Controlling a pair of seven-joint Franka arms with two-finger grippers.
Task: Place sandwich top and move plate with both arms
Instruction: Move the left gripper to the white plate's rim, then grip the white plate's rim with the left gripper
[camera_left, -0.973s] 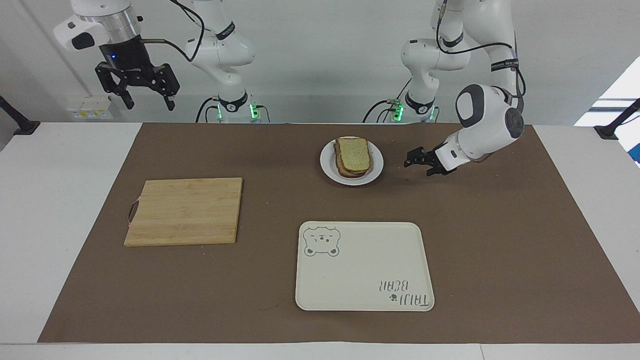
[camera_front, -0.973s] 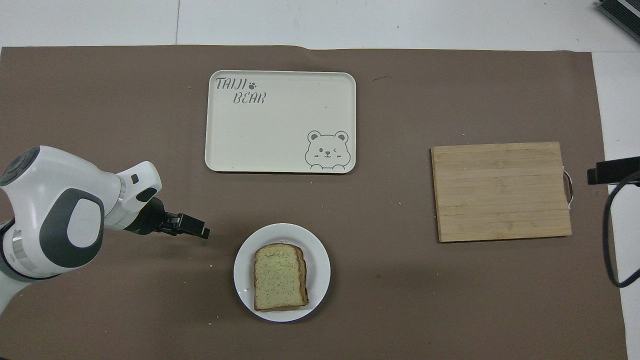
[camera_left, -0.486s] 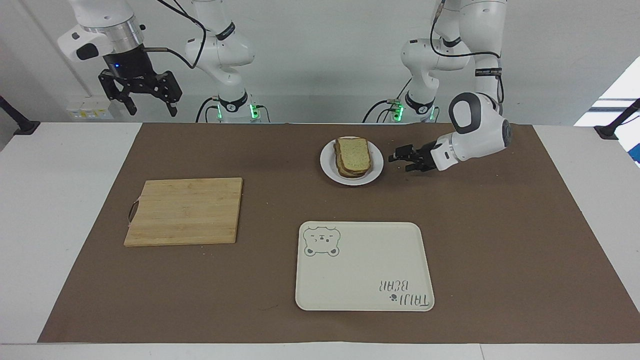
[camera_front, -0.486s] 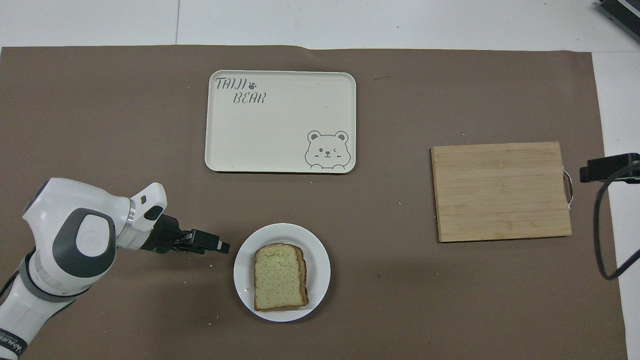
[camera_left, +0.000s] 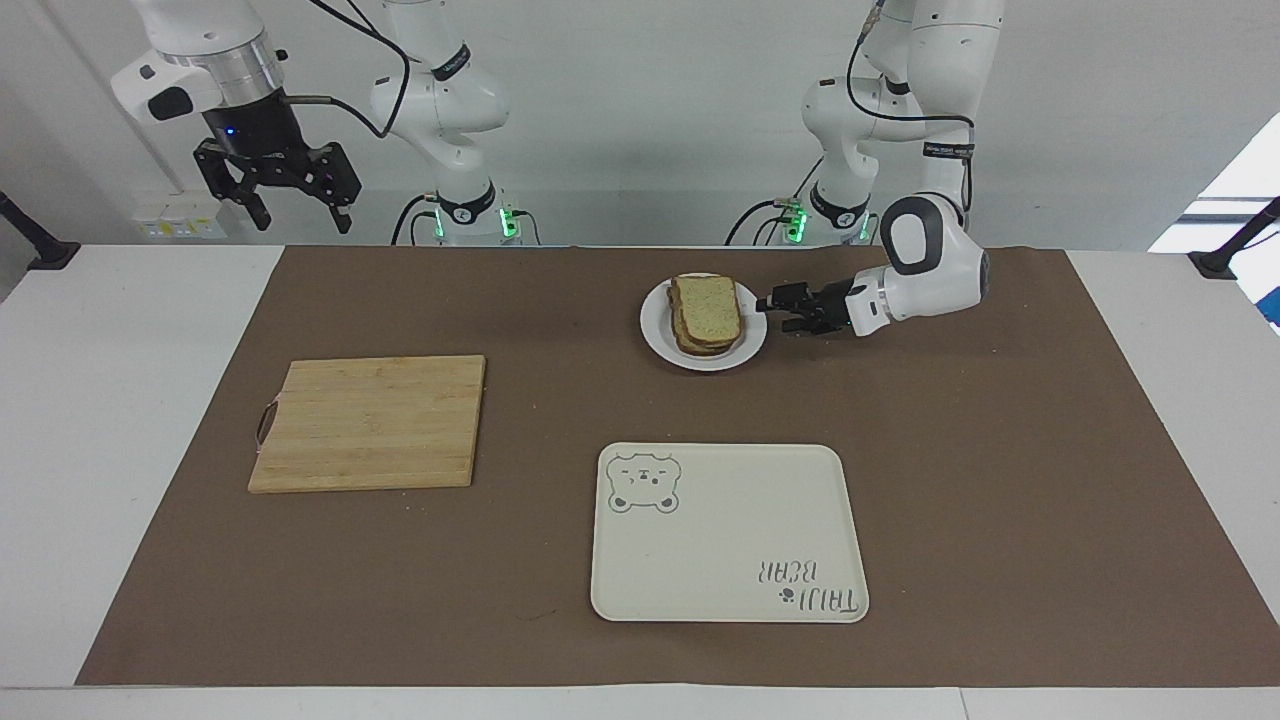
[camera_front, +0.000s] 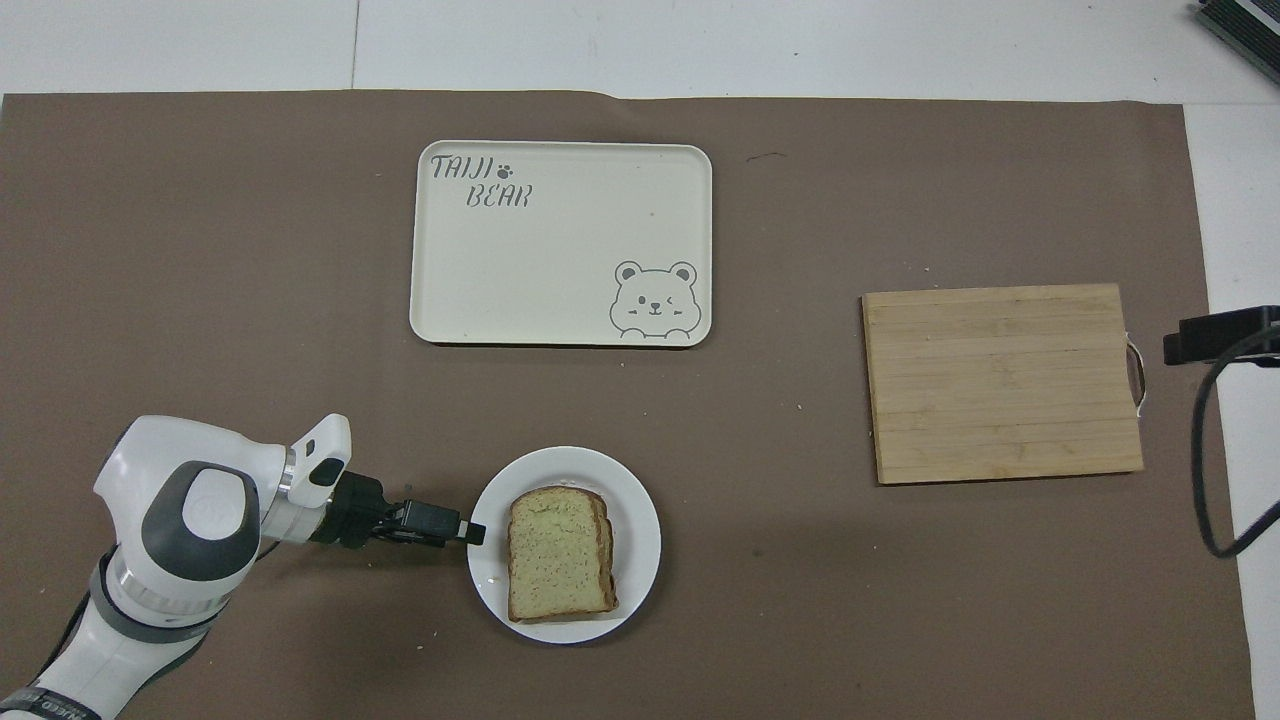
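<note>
Facing view: white table (camera_left: 140, 400) under a brown mat (camera_left: 1000, 450), pale wall (camera_left: 650, 100) above. The plate (camera_left: 660, 345) sits near the mat's robot-side edge, the sandwich top (camera_left: 707, 305) stacked on it. Left gripper (camera_left: 775, 305) lies low, tips at the plate's rim, fingers apart. Right gripper (camera_left: 297, 215) waits raised over the table's right-arm end, fingers apart. Overhead view: cutting board (camera_front: 1003, 382) toward the mat's right-arm edge; cream tray (camera_front: 560, 243) farther from the robots than the plate (camera_front: 640, 540).
</note>
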